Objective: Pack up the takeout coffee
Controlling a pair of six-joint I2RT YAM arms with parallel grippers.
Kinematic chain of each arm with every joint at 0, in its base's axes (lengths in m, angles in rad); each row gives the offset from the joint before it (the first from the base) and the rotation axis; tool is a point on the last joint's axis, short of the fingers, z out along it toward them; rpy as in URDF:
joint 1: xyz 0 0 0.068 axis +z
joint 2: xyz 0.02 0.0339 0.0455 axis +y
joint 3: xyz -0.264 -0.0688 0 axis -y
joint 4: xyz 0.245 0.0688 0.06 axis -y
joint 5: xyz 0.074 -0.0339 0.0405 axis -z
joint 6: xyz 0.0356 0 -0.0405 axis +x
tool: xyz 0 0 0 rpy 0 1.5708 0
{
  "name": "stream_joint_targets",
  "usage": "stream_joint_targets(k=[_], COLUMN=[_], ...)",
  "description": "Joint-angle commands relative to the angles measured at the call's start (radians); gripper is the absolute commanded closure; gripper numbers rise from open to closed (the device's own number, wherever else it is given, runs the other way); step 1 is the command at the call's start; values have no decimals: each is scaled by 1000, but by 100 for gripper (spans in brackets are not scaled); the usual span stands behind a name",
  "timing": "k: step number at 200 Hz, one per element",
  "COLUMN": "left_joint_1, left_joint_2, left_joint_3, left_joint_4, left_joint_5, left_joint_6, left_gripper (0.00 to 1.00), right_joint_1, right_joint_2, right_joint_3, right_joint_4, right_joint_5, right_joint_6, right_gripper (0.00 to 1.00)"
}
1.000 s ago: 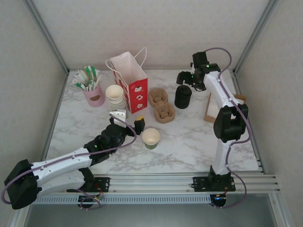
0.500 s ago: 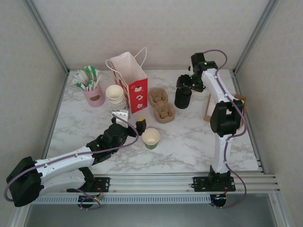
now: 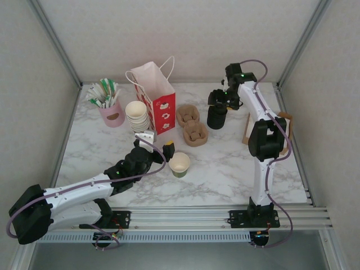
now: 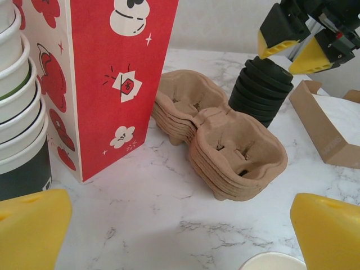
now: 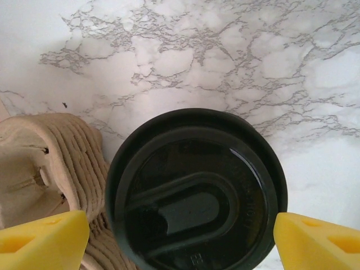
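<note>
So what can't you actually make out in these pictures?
- Bag inside: top view, its own walls hide it.
- Cup: left wrist view, bottom edge cuts off all but the rim.
- Lid stack: right wrist view, seen from above, so no count.
- Box: top view, right arm covers part.

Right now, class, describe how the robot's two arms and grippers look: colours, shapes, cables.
The left arm and right arm have white tubular links, bulky black joints and a thin lilac cable looping alongside. The left gripper and right gripper are mostly black, each with two wedge-shaped bright yellow fingertips.
</note>
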Motion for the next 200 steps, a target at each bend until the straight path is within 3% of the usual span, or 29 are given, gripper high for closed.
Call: stream_joint_targets(k=[1, 67, 156, 200], left_joint_1=[6, 6, 5, 6], left_joint_2=[5, 15, 23, 24], left_joint_3=[26, 29, 33, 35], left_joint_4=[14, 15, 13, 11], left_joint_5=[11, 16, 22, 25], left_joint_6=[15, 15, 16, 17], left_gripper=[0, 0, 0, 0], right_joint_1=[8, 10, 11, 10], right_joint_2=[24, 35, 1, 12], right_joint_3=[37, 44, 30, 29], right_joint_4=[-37, -42, -37, -32], right_joint_5=[-7, -3, 34, 32], right_joint_6=[-16, -16, -8, -7], right_gripper=[15, 19, 13, 15])
